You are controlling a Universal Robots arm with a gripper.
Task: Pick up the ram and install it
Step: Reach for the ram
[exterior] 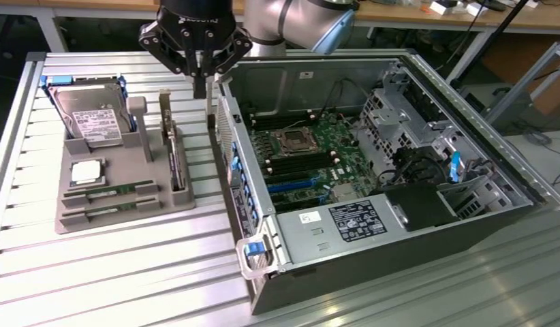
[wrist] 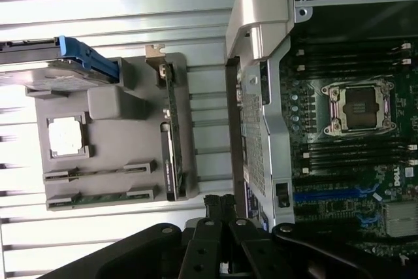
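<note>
RAM [exterior: 107, 190] sits slotted at gray holder's [exterior: 98, 221] front on counter [exterior: 125, 272], prob. parked for easy pickup | end effector [exterior: 200, 87] hangs empty, fingers pressed together, btwn holder & open PC case [exterior: 371, 272] | RAM untouched

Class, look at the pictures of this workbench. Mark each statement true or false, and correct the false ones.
1. The end effector is shut, with nothing between its fingers. True.
2. The computer case is closed up. False: its side is open, and the motherboard can be seen inside.
3. Two ram sticks lie in the grey holder beside the case. True.
4. The hard drive sits inside the case. False: it rests on the grey holder, outside the case.
5. The end effector grips a ram stick. False: both sticks lie in the holder, untouched.
</note>
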